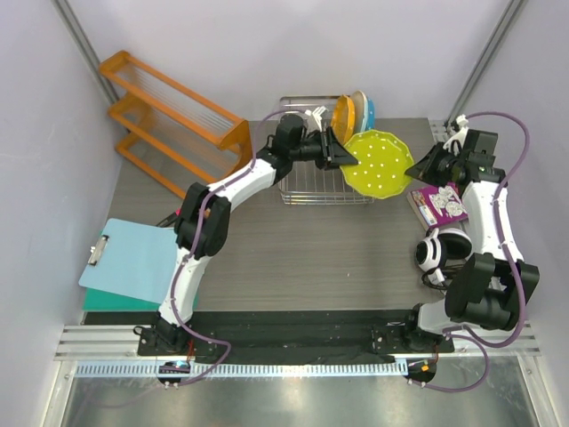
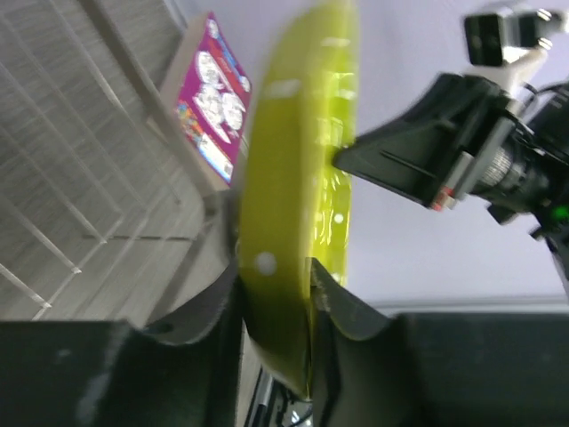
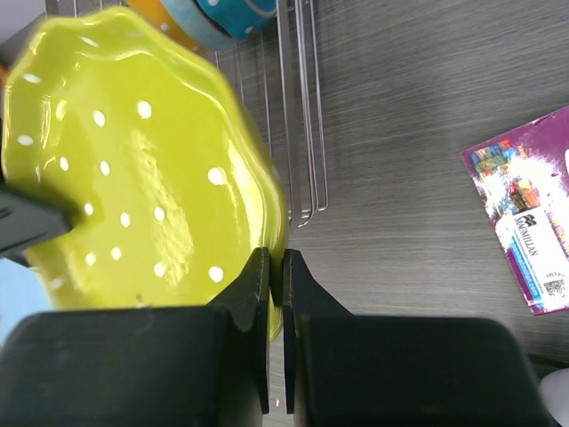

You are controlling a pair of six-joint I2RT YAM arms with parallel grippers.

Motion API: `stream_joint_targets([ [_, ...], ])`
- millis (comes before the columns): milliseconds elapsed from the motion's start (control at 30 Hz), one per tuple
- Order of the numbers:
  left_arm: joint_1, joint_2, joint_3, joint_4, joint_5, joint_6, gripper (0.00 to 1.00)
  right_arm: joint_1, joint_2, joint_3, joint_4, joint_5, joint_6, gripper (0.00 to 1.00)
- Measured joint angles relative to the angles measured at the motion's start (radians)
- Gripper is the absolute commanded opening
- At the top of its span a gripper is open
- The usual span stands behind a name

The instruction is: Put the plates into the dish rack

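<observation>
A: Step in hand?
B: Handover of the green plate (image 1: 378, 165), up in the air over the right end of the rack (image 1: 307, 194). Right jaws pinched shut on one rim, left jaws clamped on the opposite rim.
A: Next?
B: Release right, then lower into a free slot beside the orange plate (image 1: 343, 114).
A: Any writing?
B: On the purple box (image 3: 524, 222), perhaps "Macmillan".

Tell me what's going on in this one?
Both arms are on the lime-green plate, held up off the table at the right side of the dish rack. The right gripper is pinching one edge of the rim. The left gripper straddles the opposite edge and looks closed on it, so this may be a handover. An orange plate and a blue plate already stand at the rack's far end.
</observation>
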Motion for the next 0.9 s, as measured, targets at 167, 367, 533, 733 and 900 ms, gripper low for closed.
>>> stream_joint_targets([
  [167, 0.014, 0.000, -0.058, -0.025, -0.031, -0.019, 0.00, 0.018, -0.014, -0.025, 0.013, -0.006, -0.023, 0.30],
  [367, 0.014, 0.000, -0.080, -0.045, -0.012, -0.014, 0.00, 0.013, -0.006, -0.039, 0.019, -0.067, 0.003, 0.51],
  [533, 0.021, 0.000, -0.082, -0.046, -0.008, -0.003, 0.00, -0.005, 0.037, -0.046, 0.060, -0.159, 0.040, 0.52],
  [733, 0.032, 0.000, -0.082, -0.055, -0.006, 0.002, 0.00, -0.008, 0.138, -0.047, 0.123, -0.272, 0.086, 0.54],
  [900, 0.025, 0.000, -0.082, -0.054, 0.015, 0.000, 0.00, -0.008, 0.200, -0.047, 0.175, -0.339, 0.134, 0.46],
])
